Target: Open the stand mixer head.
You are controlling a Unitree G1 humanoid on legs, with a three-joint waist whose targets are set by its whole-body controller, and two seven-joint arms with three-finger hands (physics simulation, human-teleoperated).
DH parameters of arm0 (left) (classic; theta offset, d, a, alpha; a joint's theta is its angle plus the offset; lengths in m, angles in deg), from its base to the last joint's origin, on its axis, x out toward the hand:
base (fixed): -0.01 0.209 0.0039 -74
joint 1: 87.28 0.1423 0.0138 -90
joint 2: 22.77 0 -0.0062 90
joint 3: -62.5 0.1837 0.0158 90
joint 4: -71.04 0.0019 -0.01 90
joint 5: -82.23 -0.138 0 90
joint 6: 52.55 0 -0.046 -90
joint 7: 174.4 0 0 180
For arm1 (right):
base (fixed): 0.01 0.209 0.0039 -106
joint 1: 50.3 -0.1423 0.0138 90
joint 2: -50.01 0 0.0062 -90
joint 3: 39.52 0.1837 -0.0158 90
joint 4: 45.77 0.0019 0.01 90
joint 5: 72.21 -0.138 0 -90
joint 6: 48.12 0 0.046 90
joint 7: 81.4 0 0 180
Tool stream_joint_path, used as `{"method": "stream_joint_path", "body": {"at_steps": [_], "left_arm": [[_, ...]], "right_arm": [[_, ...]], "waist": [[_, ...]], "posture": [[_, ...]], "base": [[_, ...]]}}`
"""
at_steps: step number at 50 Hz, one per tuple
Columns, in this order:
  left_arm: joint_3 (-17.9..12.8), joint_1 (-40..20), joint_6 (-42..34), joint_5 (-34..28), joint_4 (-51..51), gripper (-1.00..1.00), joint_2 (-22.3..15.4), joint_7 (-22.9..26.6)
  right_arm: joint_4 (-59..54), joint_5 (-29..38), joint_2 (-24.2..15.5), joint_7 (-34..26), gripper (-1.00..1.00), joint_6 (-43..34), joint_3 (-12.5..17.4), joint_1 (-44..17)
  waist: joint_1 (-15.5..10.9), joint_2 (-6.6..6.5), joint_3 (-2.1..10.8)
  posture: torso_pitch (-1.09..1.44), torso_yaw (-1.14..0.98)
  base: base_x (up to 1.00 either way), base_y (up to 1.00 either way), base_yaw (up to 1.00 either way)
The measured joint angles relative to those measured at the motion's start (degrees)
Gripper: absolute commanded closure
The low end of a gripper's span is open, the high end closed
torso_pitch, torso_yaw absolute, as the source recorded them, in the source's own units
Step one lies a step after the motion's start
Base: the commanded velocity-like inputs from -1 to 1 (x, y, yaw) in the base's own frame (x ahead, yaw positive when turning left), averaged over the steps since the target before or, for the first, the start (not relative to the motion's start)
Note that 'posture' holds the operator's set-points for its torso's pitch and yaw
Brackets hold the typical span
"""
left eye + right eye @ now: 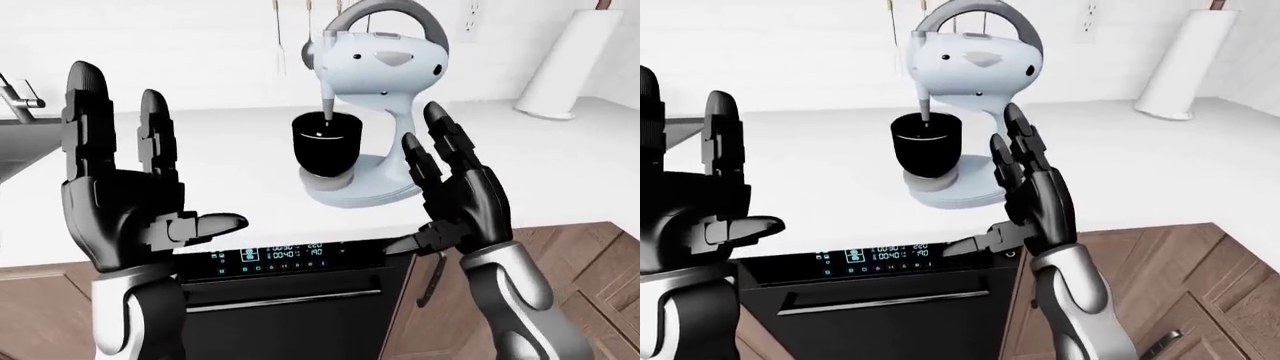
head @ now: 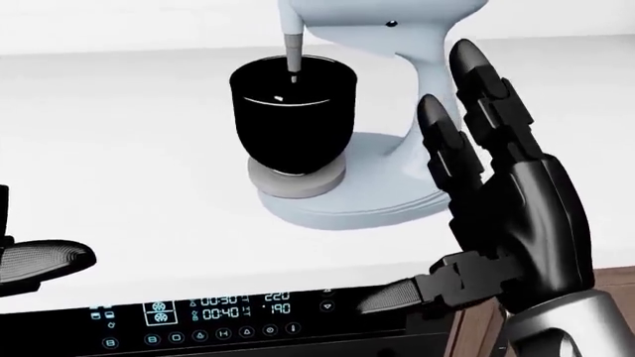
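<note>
Mixer [image 1: 385, 97] on white counter [image 1: 230, 165], head down over black bowl [image 1: 325, 140]. Oven display [image 2: 214, 312] digits readable. Left hand [image 1: 125, 191] and right hand [image 1: 460, 199] spread wide, holding nothing.

At the top of the head view the mixer [image 2: 382, 30] head is cut off. My right robot hand [image 2: 496, 216] hides part of its column. The oven display [image 2: 214, 312] digits are readable.

Stand mixer [image 1: 975, 82] stood mid-worktop [image 1: 1160, 157], head down, beater in black bowl [image 1: 926, 146]. Right hand [image 1: 1035, 199] open, upright beside mixer base. Left hand [image 1: 690, 202] open near worktop's left edge.
</note>
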State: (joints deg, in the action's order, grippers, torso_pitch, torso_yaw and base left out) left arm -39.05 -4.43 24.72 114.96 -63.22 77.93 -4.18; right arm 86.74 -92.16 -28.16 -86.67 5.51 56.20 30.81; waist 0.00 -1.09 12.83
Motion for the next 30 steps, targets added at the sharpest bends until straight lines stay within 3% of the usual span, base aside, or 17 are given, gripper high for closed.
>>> {"method": "stream_joint_path", "body": {"at_steps": [30], "left_arm": [[0.0,-0.4,0.0,-0.1,0.5,-1.00,-0.2,0.0]], "right_arm": [[-7.3,3.7,0.8,0.1,-1.00,4.6,0.1,3.7]], "waist": [[-0.1,0.15,0.10]], "posture": [[-0.26,0.00]], "base": [[0.00,0.00,0.00]]}}
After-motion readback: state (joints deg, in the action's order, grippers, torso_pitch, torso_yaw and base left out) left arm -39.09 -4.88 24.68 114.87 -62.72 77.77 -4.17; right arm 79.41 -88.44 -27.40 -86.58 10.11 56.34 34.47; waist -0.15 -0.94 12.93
